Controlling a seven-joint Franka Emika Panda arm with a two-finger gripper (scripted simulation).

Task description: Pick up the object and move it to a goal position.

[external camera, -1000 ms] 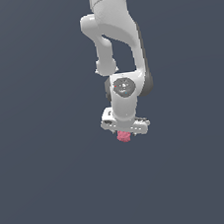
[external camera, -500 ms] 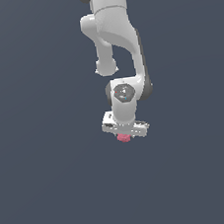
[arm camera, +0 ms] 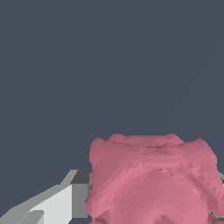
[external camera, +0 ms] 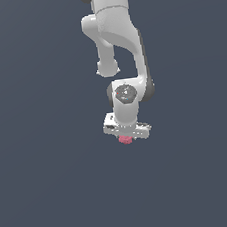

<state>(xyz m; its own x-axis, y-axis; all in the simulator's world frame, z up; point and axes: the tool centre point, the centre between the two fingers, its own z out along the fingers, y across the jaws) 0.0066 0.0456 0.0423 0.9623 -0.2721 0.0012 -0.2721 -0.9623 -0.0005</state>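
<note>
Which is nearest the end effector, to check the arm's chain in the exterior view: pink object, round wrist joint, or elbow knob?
1. Pink object: just beneath the end effector.
2. Round wrist joint: directly above.
3. Elbow knob: higher, toward the exterior view's left.

White arm [external camera: 118,39], glossy, with dark grey bands at its joints and a grey disc on the wrist. Below it, the gripper [external camera: 127,135] shows white with pale grey edging. Beneath the gripper, the object [external camera: 125,140] is pinkish-red, faceted with lighter and darker pink patches. Behind everything, flat slate-blue background [external camera: 43,184].
</note>
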